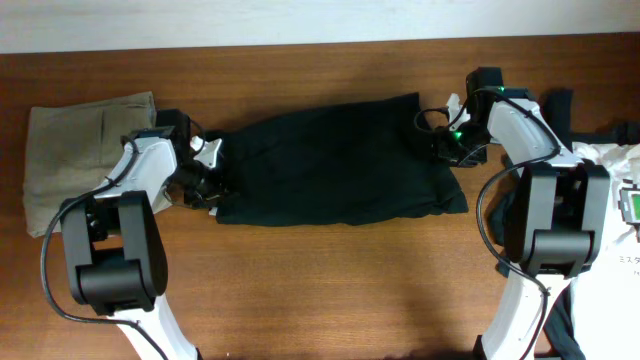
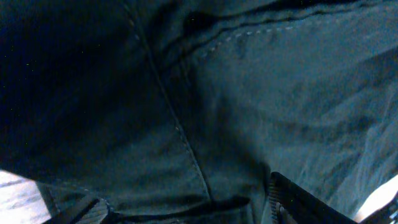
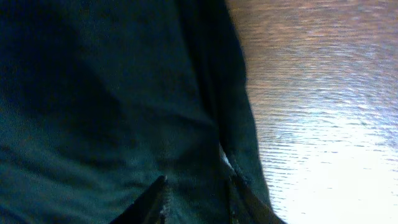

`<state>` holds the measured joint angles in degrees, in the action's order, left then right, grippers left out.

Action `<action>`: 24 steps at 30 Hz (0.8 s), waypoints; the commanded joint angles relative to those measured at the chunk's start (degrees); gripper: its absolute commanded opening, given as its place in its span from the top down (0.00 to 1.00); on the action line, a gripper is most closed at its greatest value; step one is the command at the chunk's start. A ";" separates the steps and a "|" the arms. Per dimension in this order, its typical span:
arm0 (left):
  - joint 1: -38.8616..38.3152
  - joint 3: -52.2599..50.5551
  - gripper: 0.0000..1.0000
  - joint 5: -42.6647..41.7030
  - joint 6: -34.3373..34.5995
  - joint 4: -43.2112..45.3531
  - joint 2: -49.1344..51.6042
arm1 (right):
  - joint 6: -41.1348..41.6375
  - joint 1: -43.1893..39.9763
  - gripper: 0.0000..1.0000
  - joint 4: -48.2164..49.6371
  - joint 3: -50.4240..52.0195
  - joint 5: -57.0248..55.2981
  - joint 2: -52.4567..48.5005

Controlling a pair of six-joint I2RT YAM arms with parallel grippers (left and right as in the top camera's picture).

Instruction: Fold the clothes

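Left tool (image 1: 207, 180): fingers apart at the left end of the black shorts (image 1: 330, 165), with cloth between them.
Right tool (image 1: 447, 140): at the shorts' right end; dark fingers on dark cloth, so I cannot tell whether it grips.
Shorts: mid table (image 1: 330, 290), lying as one long band.
Done: probably a lengthwise fold; the tan garment (image 1: 80, 150) already looks folded.
Remaining: likely end-to-end folds.
Hidden: layers beneath.
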<state>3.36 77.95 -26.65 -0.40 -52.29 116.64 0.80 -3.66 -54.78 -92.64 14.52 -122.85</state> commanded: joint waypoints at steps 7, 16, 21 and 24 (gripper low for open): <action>2.16 0.13 1.00 -2.05 -5.35 -3.23 3.23 | 13.03 -6.56 0.69 -12.66 -0.37 -13.86 1.97; 5.09 10.08 0.43 -2.05 -10.23 -18.16 3.23 | -6.29 -5.62 0.48 8.85 -0.66 16.94 3.39; 5.07 20.31 0.21 -1.97 -10.21 -13.88 3.26 | -3.19 0.81 0.47 22.71 -0.61 15.56 -1.62; 5.07 20.28 0.20 -0.55 -10.19 -8.81 4.48 | -0.50 3.45 0.47 23.47 -0.61 13.51 -5.44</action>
<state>8.23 97.34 -28.01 -10.09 -62.50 119.59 -1.30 -1.32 -31.24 -92.88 28.97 -125.84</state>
